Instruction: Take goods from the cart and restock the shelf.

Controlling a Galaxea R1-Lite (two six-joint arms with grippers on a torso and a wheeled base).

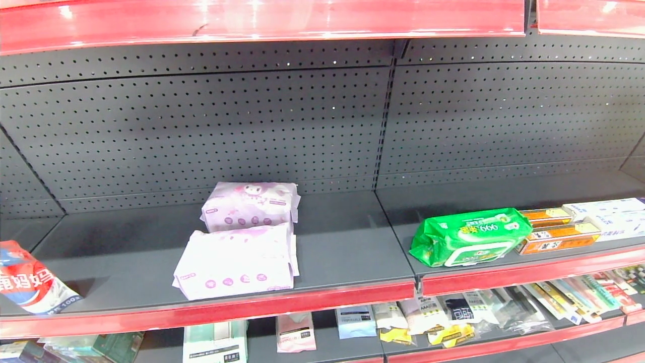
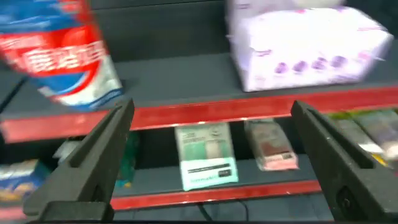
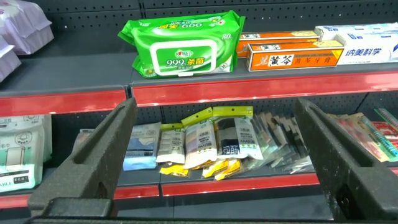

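Observation:
Two pink-and-white tissue packs (image 1: 237,262) (image 1: 250,205) lie one behind the other on the dark shelf board (image 1: 347,247); the front one also shows in the left wrist view (image 2: 308,46). A green wet-wipe pack (image 1: 468,236) (image 3: 179,50) lies on the board to their right. A red, white and blue bag (image 1: 27,282) (image 2: 62,56) sits at the far left. My left gripper (image 2: 211,127) hangs open in front of the shelf's red edge, nothing between its fingers. My right gripper (image 3: 217,124) is open too, facing the wipes and the lower shelf.
Orange boxes (image 1: 559,237) and white-blue boxes (image 1: 609,214) fill the board's right end. The lower shelf (image 3: 242,180) holds small packets (image 1: 428,317) and hanging packs. A red shelf front (image 1: 262,20) runs overhead. Bare board lies between the tissues and the wipes.

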